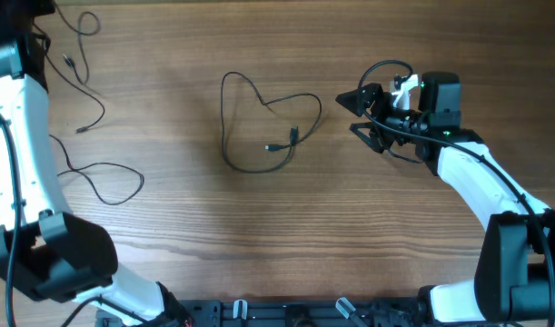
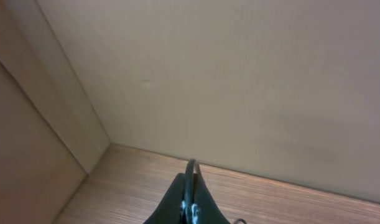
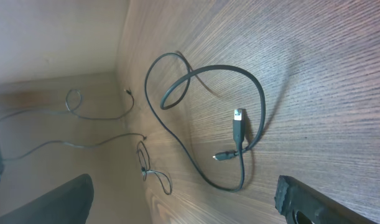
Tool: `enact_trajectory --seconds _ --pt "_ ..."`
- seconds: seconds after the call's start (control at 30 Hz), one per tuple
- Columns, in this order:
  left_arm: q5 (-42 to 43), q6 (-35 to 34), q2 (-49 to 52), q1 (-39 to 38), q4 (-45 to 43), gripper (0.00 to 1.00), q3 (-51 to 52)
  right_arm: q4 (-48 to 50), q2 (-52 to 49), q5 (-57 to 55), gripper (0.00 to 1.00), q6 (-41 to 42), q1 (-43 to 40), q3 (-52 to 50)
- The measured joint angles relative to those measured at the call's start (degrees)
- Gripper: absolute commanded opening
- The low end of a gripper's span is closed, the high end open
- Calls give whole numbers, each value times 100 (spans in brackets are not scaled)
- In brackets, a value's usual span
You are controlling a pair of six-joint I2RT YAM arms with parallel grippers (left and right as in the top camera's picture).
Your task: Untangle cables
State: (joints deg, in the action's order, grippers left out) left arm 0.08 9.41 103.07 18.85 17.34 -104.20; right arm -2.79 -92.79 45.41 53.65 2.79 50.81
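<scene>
One black cable [image 3: 264, 109] in middle of counter [image 1: 395, 236]: loose loop crossing itself once, both plugs [image 1: 293, 136] lying inside loop. Thin strands [image 1: 104, 107] spread at far left. Probably light, limp, slides easily on wood; plug body looks like the firmest hold. Right fingers [image 1: 347, 114] wide apart, empty, just right of loop. Left fingers [image 2: 191, 177] closed; cannot tell if anything is pinched.
</scene>
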Motion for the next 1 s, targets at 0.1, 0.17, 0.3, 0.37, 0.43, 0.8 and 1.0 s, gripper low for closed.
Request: enact_trajectory --seconds 0.1,0.17,0.3,0.37,0.43,0.8,1.0 --pt "92 -555 339 52 -481 4 0 -90 0 2 96 0 0 0" --pt "120 -1152 490 85 -914 4 0 -129 0 0 96 -2 0 0" --pt "138 -2485 713 120 -2232 4 13 -149 0 0 96 0 0 0" --pt "140 -2789 809 120 -3305 4 31 -138 0 0 96 -2 0 0" --pt "157 -2883 837 120 -4166 4 33 -151 0 0 96 0 0 0" --pt "39 -2358 1285 122 -2970 4 -24 -149 0 -4 96 0 0 0" --pt "-22 -2247 2026 127 -1982 26 -22 -186 0 -7 96 0 0 0"
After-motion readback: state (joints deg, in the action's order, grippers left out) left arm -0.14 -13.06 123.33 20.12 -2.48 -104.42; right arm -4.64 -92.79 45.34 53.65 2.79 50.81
